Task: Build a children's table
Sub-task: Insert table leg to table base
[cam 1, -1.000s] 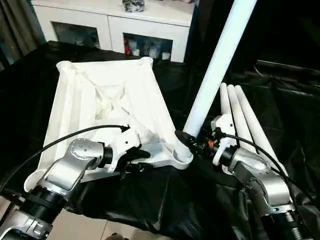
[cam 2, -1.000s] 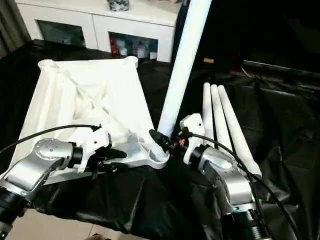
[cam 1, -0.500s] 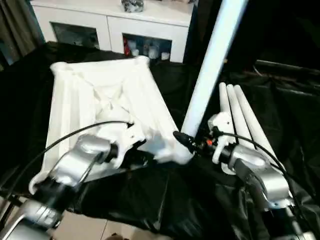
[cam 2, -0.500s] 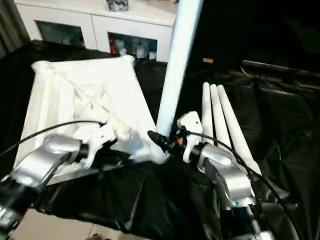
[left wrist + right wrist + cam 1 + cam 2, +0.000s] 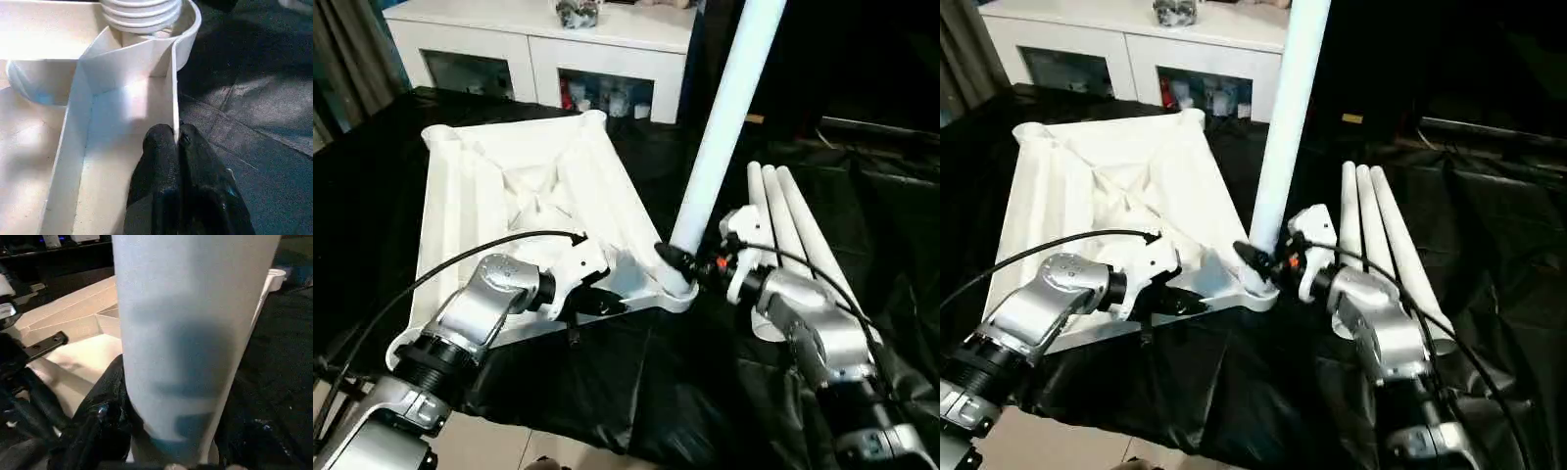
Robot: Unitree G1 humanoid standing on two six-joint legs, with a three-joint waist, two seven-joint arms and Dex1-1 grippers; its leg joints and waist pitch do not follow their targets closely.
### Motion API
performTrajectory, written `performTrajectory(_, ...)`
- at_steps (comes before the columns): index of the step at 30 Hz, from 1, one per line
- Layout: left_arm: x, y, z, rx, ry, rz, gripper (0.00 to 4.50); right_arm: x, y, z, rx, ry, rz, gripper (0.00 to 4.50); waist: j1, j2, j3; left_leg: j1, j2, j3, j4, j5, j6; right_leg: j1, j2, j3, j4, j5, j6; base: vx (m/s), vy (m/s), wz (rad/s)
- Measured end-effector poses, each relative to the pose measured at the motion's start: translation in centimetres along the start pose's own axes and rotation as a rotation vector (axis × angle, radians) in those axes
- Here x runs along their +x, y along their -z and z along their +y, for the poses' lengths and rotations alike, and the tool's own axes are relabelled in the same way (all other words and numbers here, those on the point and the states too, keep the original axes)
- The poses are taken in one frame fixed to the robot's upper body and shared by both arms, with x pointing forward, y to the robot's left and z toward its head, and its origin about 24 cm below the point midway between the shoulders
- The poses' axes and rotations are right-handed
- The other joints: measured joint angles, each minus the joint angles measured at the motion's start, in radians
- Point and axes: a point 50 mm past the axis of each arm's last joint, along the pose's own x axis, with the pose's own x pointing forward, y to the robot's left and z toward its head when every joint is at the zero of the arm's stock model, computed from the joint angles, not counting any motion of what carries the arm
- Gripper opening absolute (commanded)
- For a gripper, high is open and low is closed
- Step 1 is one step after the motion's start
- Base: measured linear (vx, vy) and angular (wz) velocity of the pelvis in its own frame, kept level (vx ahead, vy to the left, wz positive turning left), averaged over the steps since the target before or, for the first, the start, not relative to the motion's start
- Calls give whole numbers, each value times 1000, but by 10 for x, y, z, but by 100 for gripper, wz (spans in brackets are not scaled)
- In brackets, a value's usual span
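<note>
Tabletop [image 5: 524, 186], three legs [image 5: 793, 230] on black sheet [image 5: 636, 382]

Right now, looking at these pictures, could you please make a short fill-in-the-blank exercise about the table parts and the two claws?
1. The left claw is shut on the tabletop's thin ____.
2. The right claw grips the upright leg near its ____ end.
3. That leg's threaded end sits in a round corner ____.
4. ____ spare legs lie on the black cloth.

Missing words: edge wall; lower; socket; Three

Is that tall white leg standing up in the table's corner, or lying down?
Standing, leaning slightly. The leg rises from the tabletop's near corner socket, with the right gripper around its base.
</note>
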Motion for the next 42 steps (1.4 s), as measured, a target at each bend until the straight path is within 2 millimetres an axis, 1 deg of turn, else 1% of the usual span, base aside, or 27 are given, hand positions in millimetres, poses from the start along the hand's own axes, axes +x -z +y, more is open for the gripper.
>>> performTrajectory(4,0,0,1,1,7,-4,0,-1,0,0,-4,-20,7,188,7,0,0,0,0,0,0,0,0,1,0,0,-1,0,0,0,0,0)
performTrajectory(7,1,0,1,-1,7,-7,0,-2,1,0,-6,-40,14,188,9,-1,0,0,0,0,0,0,0,1,0,0,-1,0,1,0,0,0)
performTrajectory(17,0,1,2,-6,4,-12,0,-10,2,3,6,-74,26,188,8,-1,0,0,0,0,0,0,0,1,0,0,-1,-4,6,0,0,0)
performTrajectory(20,-2,2,3,-7,4,-10,0,-13,4,2,9,-66,28,188,6,0,0,0,0,0,-1,0,0,0,0,0,-2,-4,6,0,0,0)
performTrajectory(22,-2,3,3,-7,12,-8,0,-14,4,1,9,-64,34,188,5,0,0,0,0,0,-1,0,0,0,0,0,-2,-4,7,0,0,0)
performTrajectory(25,-3,3,2,-5,23,-8,0,-14,5,1,12,-67,43,188,9,0,0,0,0,0,-2,0,0,0,0,0,-3,-4,7,0,0,0)
performTrajectory(36,-3,3,2,3,32,-9,0,-15,4,0,14,-83,50,188,9,0,0,0,0,1,-4,0,0,0,0,0,-4,-4,7,0,0,0)
performTrajectory(40,-4,3,2,4,28,-5,0,-13,5,-1,44,-77,35,188,7,0,0,0,0,0,-4,0,0,0,0,0,-4,-4,7,0,0,0)
performTrajectory(42,-4,3,2,3,24,-8,0,-14,8,-2,91,-60,11,188,6,0,0,0,0,0,-5,0,0,0,0,0,-4,-4,7,0,0,0)
